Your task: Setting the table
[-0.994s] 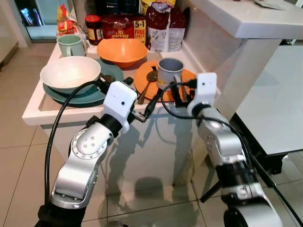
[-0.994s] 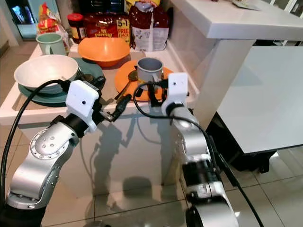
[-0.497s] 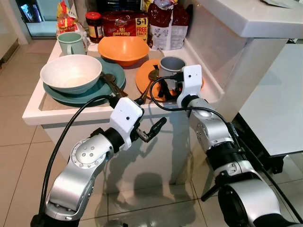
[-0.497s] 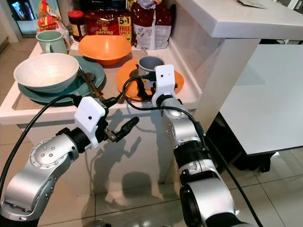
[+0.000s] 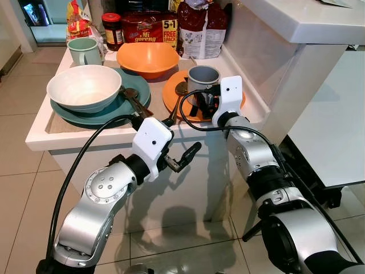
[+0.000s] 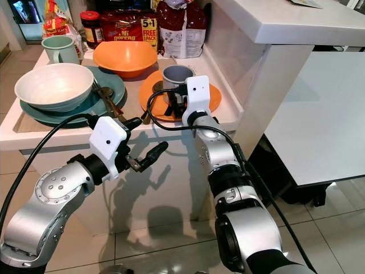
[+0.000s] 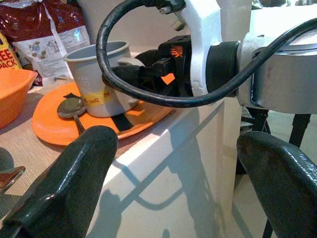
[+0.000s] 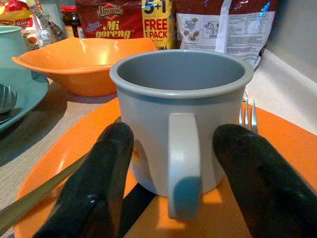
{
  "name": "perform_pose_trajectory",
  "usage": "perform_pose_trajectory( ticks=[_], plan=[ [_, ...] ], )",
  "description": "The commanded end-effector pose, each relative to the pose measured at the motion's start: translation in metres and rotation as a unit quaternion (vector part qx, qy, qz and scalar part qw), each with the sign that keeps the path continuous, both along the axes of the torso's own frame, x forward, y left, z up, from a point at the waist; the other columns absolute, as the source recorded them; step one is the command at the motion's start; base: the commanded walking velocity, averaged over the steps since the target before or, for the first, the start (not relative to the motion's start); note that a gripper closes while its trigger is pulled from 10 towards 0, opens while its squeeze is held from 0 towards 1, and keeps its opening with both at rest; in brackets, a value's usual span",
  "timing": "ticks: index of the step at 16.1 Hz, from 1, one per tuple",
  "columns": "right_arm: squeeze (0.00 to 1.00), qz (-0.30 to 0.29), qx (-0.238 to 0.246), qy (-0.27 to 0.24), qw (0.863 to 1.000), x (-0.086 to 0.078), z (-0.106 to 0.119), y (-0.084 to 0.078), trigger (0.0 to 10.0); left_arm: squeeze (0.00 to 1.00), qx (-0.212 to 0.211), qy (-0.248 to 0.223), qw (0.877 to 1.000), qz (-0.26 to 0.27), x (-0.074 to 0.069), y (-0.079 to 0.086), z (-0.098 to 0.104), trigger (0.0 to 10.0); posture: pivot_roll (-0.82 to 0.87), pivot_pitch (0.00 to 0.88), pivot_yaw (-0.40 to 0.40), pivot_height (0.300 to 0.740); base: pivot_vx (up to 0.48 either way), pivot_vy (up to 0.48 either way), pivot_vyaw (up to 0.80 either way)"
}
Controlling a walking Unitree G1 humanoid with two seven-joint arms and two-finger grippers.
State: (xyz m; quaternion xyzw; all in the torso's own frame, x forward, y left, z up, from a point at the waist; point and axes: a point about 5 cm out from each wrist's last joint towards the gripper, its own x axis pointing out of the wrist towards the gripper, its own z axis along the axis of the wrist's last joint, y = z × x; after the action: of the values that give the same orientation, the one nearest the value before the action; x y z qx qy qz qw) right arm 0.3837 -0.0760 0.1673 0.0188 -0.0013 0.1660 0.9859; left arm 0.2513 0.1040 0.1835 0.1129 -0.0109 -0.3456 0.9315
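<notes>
Right, the grey mug (image 8: 181, 119) sits near the centre of my head view on the orange plate (image 5: 172, 98), at the near right part of the white counter (image 5: 40, 135). It is a plain cylinder with a smooth matte finish, a rolled rim, a thick loop handle turned toward my right wrist camera, and a yellow label band low on its side. My right gripper (image 8: 171, 183) is spread wide, one rounded glossy black finger on each side of the handle, close to the mug's wall; I cannot tell whether they touch it. A fork (image 8: 246, 113) lies on the plate behind the mug, and a metal spoon (image 7: 72, 110) rests on the plate beside it, bowl upward.

My left gripper (image 5: 181, 158) hangs lower in the frame, in front of the counter's white face, fingers parted and holding nothing.

To the upper left of the mug stands a shallow orange bowl (image 5: 147, 59) with a smooth plastic look. Further left, a white bowl (image 5: 84, 88) sits on a teal plate (image 5: 114, 109), with dark cutlery (image 5: 132, 99) on the plate's right edge. A pale green cup (image 5: 83, 51) stands at the far left, and along the top of the frame are a red-lidded jar (image 5: 113, 31), a red noodle pack (image 5: 149, 28) and a glossy dark red bag (image 5: 201, 31).
</notes>
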Motion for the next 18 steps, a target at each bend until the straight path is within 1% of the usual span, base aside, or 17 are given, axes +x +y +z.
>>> perform_pose_trajectory(
  ticks=[1,4,14,18],
  plan=[
    [0.0,-0.001,0.001,-0.005,1.0,0.002,0.002,-0.002,0.0,0.0,0.002,-0.004,1.0,-0.008,-0.002,-0.003,0.003,10.0,0.12,0.017,-0.058,0.74,0.0,0.0,0.0],
    [0.0,-0.002,0.001,-0.006,1.0,0.002,0.001,-0.002,0.0,0.0,0.002,-0.004,1.0,-0.008,-0.002,-0.003,0.003,10.0,0.12,0.015,-0.058,0.74,0.0,0.0,0.0],
    [0.0,-0.019,0.006,-0.01,1.0,0.002,0.001,-0.012,0.0,0.0,0.0,-0.007,1.0,-0.011,-0.002,-0.005,0.004,10.0,0.11,0.011,-0.048,0.74,0.0,0.0,0.0],
    [0.0,-0.022,0.013,-0.008,1.0,0.002,0.0,-0.014,0.0,0.0,0.008,-0.008,1.0,-0.004,0.0,-0.001,0.003,10.0,0.12,0.011,-0.042,0.74,0.0,0.0,0.0]
  ],
)
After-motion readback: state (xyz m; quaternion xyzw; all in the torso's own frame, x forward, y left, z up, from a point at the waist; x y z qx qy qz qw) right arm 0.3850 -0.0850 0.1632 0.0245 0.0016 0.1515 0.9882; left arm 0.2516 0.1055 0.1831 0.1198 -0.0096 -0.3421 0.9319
